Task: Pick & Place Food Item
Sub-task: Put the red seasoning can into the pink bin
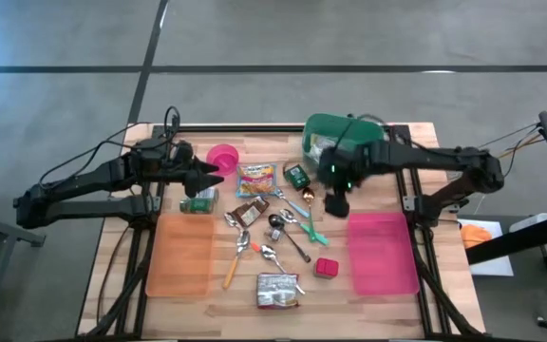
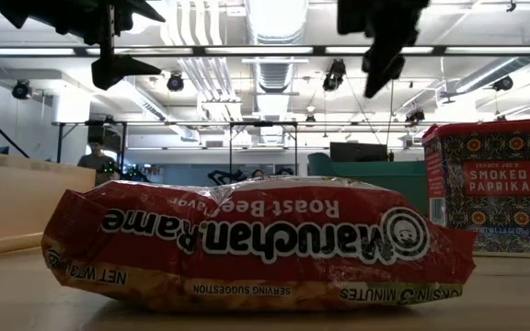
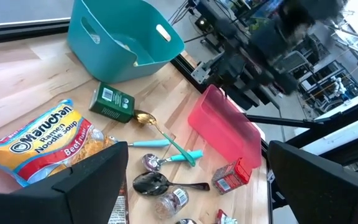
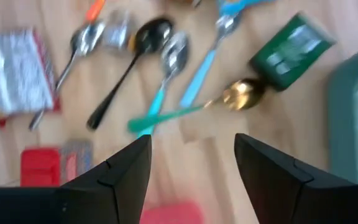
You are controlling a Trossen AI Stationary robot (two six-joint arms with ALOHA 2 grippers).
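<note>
Red and crinkly, the Maruchan roast beef ramen packet [image 1: 254, 180] lies flat on the wooden surface [image 1: 387, 304] near the front middle, with nothing gripping it. Up close in the low view it fills most of the frame, with a red smoked paprika tin [image 2: 491, 187] standing upright off to one side. Behind the packet there's a scatter of spoons, including a gold one [image 1: 307, 199] and a couple of teal-handled ones [image 1: 312, 230]. A teal bin [image 1: 335, 138] sits at the back, an orange tray [image 1: 180, 255] on the left and a pink tray [image 1: 383, 252] on the right. The right end effector [image 1: 336, 203] hangs over the surface between the gold spoon and the pink tray, fingers spread apart and empty. The left end effector [image 1: 210, 175] hovers beside a pink bowl, wide open, holding nothing.
</note>
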